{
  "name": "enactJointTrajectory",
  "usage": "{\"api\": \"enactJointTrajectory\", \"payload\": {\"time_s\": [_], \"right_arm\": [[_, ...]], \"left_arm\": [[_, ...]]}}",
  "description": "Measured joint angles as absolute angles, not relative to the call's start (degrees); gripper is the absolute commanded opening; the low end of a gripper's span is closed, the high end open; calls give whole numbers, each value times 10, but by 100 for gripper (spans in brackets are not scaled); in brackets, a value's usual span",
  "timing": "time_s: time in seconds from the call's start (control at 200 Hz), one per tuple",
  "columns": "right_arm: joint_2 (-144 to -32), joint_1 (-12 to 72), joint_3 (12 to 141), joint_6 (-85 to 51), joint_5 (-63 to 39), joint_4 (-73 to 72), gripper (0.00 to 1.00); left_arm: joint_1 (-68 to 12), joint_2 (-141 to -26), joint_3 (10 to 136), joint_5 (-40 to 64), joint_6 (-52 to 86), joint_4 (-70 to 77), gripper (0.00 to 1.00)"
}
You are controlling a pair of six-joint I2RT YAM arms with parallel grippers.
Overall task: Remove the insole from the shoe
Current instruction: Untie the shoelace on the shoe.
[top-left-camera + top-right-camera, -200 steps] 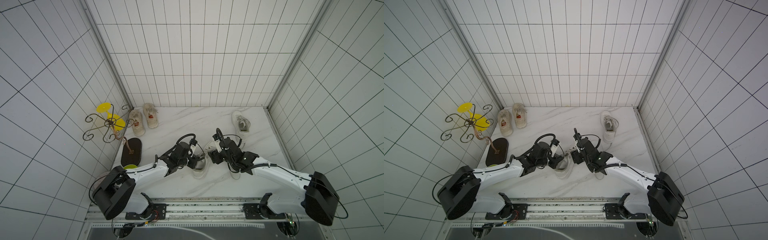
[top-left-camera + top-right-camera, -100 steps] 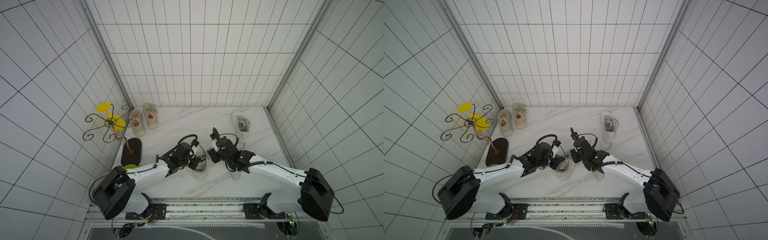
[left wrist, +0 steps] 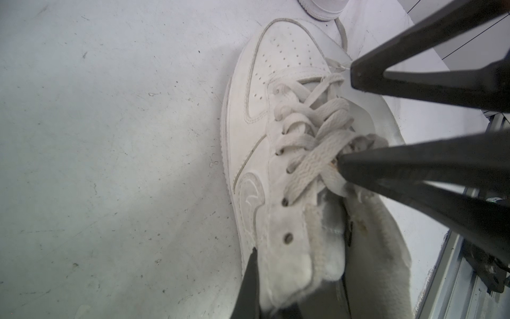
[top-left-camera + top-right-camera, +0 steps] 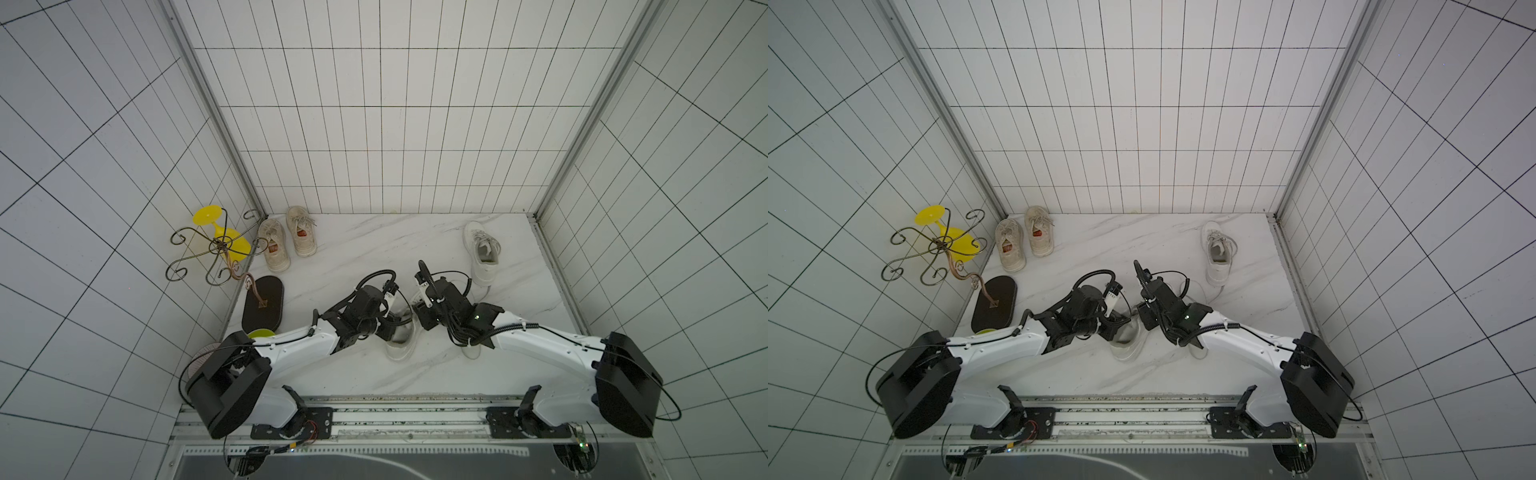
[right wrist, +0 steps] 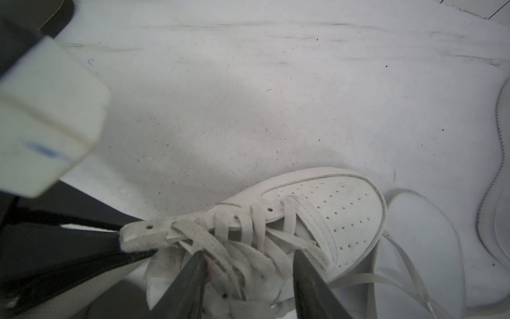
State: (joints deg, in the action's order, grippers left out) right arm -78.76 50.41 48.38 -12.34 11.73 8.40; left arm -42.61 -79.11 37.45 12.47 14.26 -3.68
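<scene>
Left gripper (image 5: 121, 240): clamped on shoe (image 4: 401, 340) collar, near front edge of tabletop (image 4: 374, 249).
Right gripper (image 5: 248, 259): just narrowed, half-wide astride laces (image 5: 242, 237).
Insole: not yet reached.

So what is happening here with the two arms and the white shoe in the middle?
Two robot arms are working on a white sneaker on the marble table. The left gripper is shut on the eyelet flap beside the shoe's opening and holds it. The right gripper is open and reaches down among the laces near the tongue. Nothing is being pulled out of the shoe yet.
</scene>
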Motion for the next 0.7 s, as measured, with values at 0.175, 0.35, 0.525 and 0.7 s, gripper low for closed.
{"api": "enactJointTrajectory", "payload": {"time_s": [0.175,0.35,0.525,0.7], "right_arm": [[-802,504,484,-127,148,83,47],[-809,504,484,-128,179,84,46],[-810,508,484,-138,227,77,53],[-810,478,484,-171,268,72,71]], "left_arm": [[-427,-791,375,125,143,-37,0],[-429,-791,375,125,141,-37,0],[-431,-790,375,127,139,-35,0],[-436,-786,374,137,138,-24,0]]}}
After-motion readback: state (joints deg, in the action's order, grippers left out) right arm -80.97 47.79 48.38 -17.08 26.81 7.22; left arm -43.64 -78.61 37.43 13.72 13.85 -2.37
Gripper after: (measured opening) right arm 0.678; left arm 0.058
